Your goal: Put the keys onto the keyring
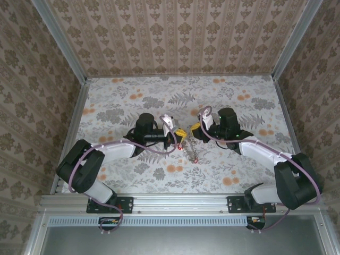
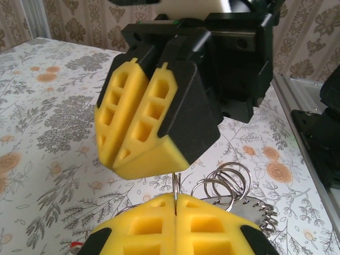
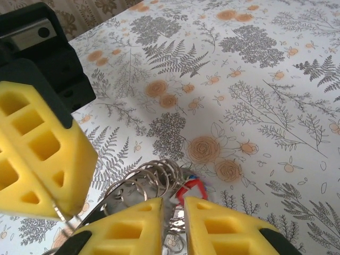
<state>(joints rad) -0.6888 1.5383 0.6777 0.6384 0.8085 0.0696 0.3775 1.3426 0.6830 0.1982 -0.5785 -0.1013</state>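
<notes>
Grey keys (image 2: 261, 211): a bunch already hangs in a toothed cluster by the keyring, so the threading looks well along.
Left to do: whether any key is yet to go on I cannot tell against the busy print.
Keyring (image 2: 176, 187): thin bright wire, standing upright out of the left hand's pads. It is raised between the two hands near mid-counter.
Left hand (image 2: 175, 206): yellow ribbed pads pressed together, clamped on that wire.
Right hand (image 3: 172, 215): matching yellow pads a little apart, with bright metal showing through the narrow gap. I cannot tell whether anything is gripped. It sits close against the left hand.
Split rings (image 3: 156, 175): small round coils of shiny wire, fanned like a spring just beside the keyring.
Red tag (image 3: 192, 188): glossy plastic, tucked among the rings near the right hand's fingertips.
Trailing bunch (image 1: 192, 153): from above, a short string of keys hangs below the hands toward the counter.
Counter (image 3: 265, 79): flat, matt, printed with grey ferns and orange flowers.
</notes>
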